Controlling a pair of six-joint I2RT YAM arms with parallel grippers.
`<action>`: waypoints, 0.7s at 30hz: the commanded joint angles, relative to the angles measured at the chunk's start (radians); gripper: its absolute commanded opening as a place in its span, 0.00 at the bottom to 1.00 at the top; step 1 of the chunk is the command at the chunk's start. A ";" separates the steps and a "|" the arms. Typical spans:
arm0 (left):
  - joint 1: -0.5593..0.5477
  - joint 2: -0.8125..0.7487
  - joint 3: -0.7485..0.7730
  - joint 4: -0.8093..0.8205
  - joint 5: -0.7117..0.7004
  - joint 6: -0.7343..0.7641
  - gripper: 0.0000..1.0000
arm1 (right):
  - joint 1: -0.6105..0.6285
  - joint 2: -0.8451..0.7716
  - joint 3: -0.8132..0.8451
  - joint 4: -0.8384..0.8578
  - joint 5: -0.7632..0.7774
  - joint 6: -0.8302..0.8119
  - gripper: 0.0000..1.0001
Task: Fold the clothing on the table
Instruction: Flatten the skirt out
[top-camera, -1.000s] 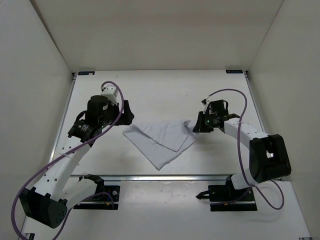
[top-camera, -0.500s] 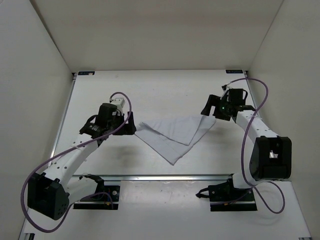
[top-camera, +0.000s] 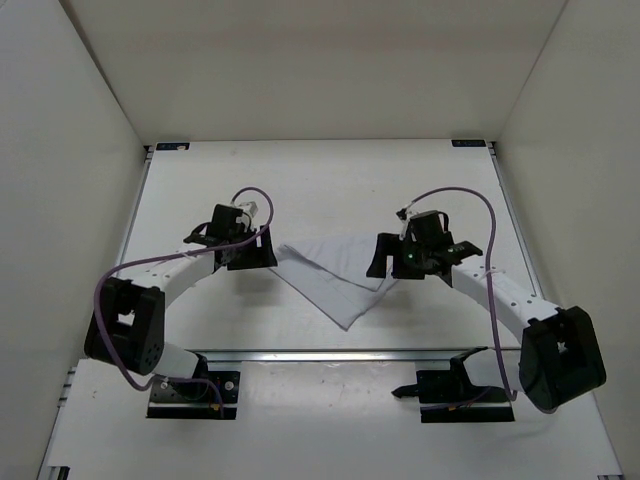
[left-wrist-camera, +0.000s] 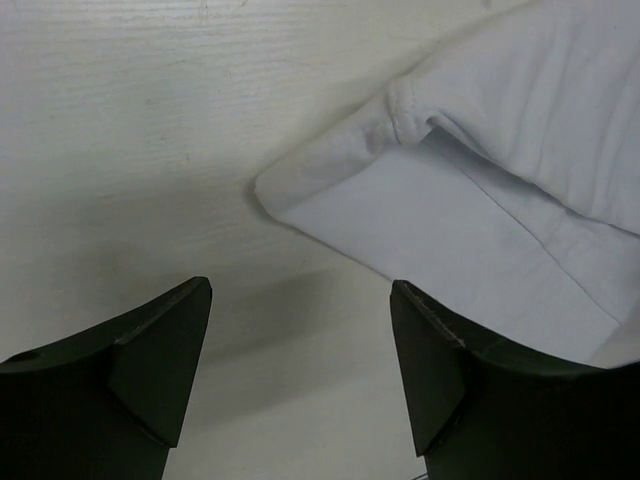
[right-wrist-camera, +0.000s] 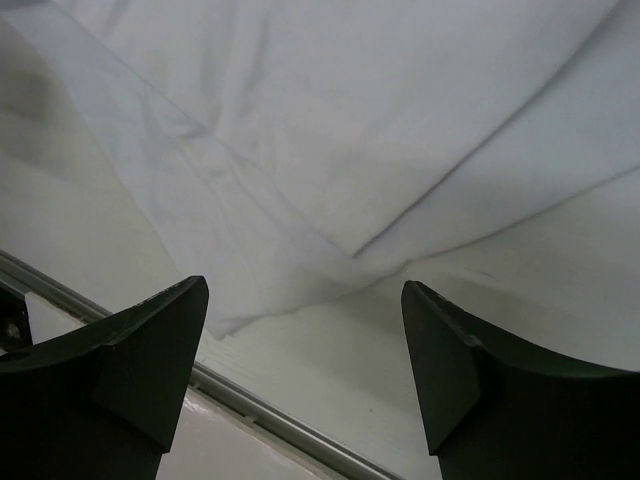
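The clothing (top-camera: 335, 280) lies flat on the table (top-camera: 320, 185), a pale grey-white piece partly folded, with one layer over another and a point toward the near rail. My left gripper (top-camera: 268, 256) is low at its left corner, open, with nothing between its fingers. In the left wrist view the clothing's hemmed corner (left-wrist-camera: 470, 190) lies just ahead of the left gripper (left-wrist-camera: 300, 370). My right gripper (top-camera: 380, 266) hovers over the clothing's right part, open and empty. In the right wrist view the folded layers (right-wrist-camera: 330, 130) lie ahead of the right gripper (right-wrist-camera: 305, 370).
A silver metal rail (top-camera: 330, 352) runs along the table's near edge, and it also shows in the right wrist view as a rail (right-wrist-camera: 280, 425) just past the clothing's point. White walls close in the left, right and far sides. Purple cables loop above both arms.
The right gripper opened and let go of the clothing's right edge, swung out right, then came back left over it. The left arm dropped lower beside the left corner.
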 joint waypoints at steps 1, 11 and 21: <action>0.032 0.014 0.020 0.095 0.063 0.017 0.83 | 0.026 -0.032 -0.061 0.030 -0.008 0.081 0.76; 0.074 0.182 0.078 0.181 0.169 0.024 0.78 | 0.177 0.101 -0.043 0.059 0.007 0.138 0.80; 0.060 0.268 0.095 0.192 0.208 0.045 0.71 | 0.184 0.150 -0.043 0.069 -0.011 0.179 0.79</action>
